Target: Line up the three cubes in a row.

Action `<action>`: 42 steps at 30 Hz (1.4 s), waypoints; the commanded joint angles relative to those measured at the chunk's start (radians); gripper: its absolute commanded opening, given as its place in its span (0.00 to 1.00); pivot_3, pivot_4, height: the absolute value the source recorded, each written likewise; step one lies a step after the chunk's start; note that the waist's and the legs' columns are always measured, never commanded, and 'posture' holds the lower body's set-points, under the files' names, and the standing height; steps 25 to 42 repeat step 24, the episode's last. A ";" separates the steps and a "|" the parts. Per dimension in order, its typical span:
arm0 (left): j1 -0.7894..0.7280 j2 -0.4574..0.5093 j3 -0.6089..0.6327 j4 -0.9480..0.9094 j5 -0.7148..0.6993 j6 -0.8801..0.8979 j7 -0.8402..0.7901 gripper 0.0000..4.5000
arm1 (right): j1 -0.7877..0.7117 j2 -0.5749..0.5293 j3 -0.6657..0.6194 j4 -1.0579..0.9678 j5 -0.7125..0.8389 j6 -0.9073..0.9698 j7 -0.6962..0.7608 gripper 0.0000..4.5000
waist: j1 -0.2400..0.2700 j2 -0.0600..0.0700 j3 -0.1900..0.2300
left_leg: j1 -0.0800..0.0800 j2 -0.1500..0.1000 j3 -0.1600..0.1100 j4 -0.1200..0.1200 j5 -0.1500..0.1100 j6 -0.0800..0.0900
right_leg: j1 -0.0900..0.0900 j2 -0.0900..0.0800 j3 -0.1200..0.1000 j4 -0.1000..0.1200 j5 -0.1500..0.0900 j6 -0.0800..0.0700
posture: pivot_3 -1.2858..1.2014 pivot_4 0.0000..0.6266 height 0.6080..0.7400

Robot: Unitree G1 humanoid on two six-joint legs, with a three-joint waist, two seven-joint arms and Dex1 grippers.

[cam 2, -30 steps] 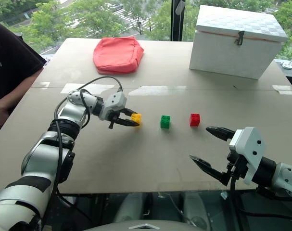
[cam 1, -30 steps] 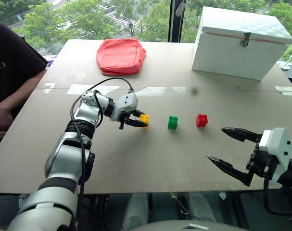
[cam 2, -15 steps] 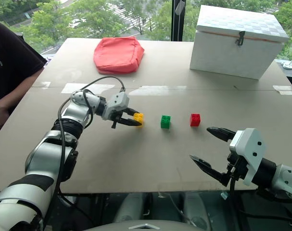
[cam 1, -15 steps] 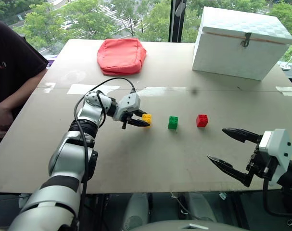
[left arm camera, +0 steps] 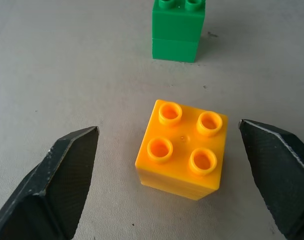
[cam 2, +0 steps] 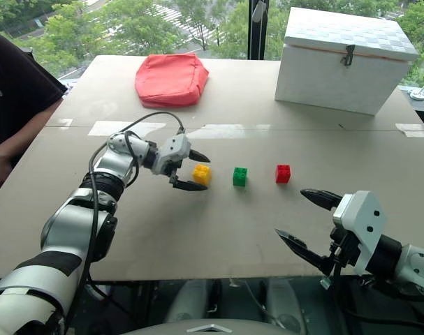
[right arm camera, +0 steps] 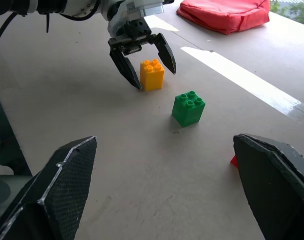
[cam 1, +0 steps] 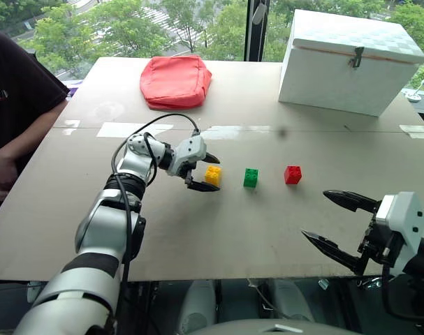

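The red cube (right arm camera: 233,161) is almost wholly cut off behind a right finger in the right wrist view; only a sliver shows. In the left wrist view the green cube (left arm camera: 177,29) is cropped at the frame edge. A person (cam 1: 16,105) at the table's 9 o'clock side is cut off by the frame.

Left gripper (cam 1: 207,172): jaws spread wide, one finger on each side of the yellow cube (cam 1: 212,175), with visible gaps on both sides. It grips nothing. Whether the fingertips touch the tabletop cannot be told.

Right gripper (cam 1: 328,222): jaws fully spread, empty, held over the table's near right part at about 4 o'clock, well apart from the cubes.

All three cubes stand upright on the table (cam 1: 232,230) in a row running 9 to 3 o'clock: yellow, green, red (cam 1: 293,174), each apart from the next.

Cubes are glossy moulded plastic, four round studs on top. Fingers are black, matt, finely textured, tapering to points. Tabletop is flat, dull beige board. At 11 o'clock lies a soft red fabric pouch (cam 1: 175,81); at 1 o'clock, a white box (cam 1: 351,61) with a metal latch.
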 commanded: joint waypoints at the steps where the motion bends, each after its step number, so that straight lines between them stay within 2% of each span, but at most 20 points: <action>1: 0.032 0.052 0.060 -0.127 -0.063 0.071 -0.015 0.98 | -0.006 -0.002 -0.045 -0.015 0.003 -0.024 0.005 1.00 | -0.001 0.000 0.000 | 0.000 0.000 0.000 0.000 0.000 0.000 | 0.000 0.000 0.000 0.000 0.000 0.000 | 0.52 0.24 1.00; 5: 0.230 0.113 0.134 -0.505 -0.169 0.291 0.040 0.98 | -0.028 -0.009 -0.042 0.030 0.004 -0.011 0.011 1.00 | -0.005 0.001 0.000 | 0.001 0.002 0.000 0.000 0.000 0.000 | 0.000 0.000 0.001 0.001 0.000 0.000 | 0.52 0.24 1.00; 10: 0.518 0.152 0.241 -0.961 -0.262 0.533 0.225 0.98 | -0.050 -0.017 -0.029 0.073 -0.013 -0.021 0.045 1.00 | 0.001 0.001 0.000 | 0.001 0.002 0.000 0.000 0.000 0.000 | 0.000 -0.002 0.001 0.001 0.000 0.000 | 0.52 0.24 1.00; 14: 0.766 0.126 0.380 -1.287 -0.371 0.750 0.425 0.98 | -0.025 -0.013 -0.050 0.115 -0.049 -0.042 0.098 1.00 | 0.001 0.001 0.000 | 0.002 0.002 0.000 0.000 0.000 0.000 | 0.001 -0.003 0.001 0.001 0.000 0.000 | 0.52 0.24 1.00; 18: 1.083 0.097 0.534 -1.557 -0.452 0.860 0.546 0.98 | 0.103 0.004 -0.167 0.182 -0.096 -0.063 0.187 1.00 | 0.000 0.003 -0.002 | 0.002 0.002 0.001 -0.002 0.000 0.000 | 0.000 -0.004 0.001 0.000 -0.001 0.001 | 0.52 0.24 1.00; 24: 1.320 0.092 0.677 -1.690 -0.555 0.901 0.595 0.98 | 0.178 0.012 -0.258 0.286 -0.149 -0.116 0.286 1.00 | 0.002 0.004 -0.002 | 0.004 0.001 0.000 -0.002 -0.003 -0.004 | 0.000 -0.006 0.000 0.000 -0.002 0.003 | 0.52 0.24 1.00; 42: 1.320 0.092 0.677 -1.690 -0.555 0.901 0.595 0.98 | 0.178 0.012 -0.258 0.286 -0.149 -0.116 0.286 1.00 | 0.002 0.004 -0.002 | 0.004 0.001 0.000 -0.002 -0.003 -0.004 | 0.000 -0.006 0.000 0.000 -0.002 0.003 | 0.52 0.24 1.00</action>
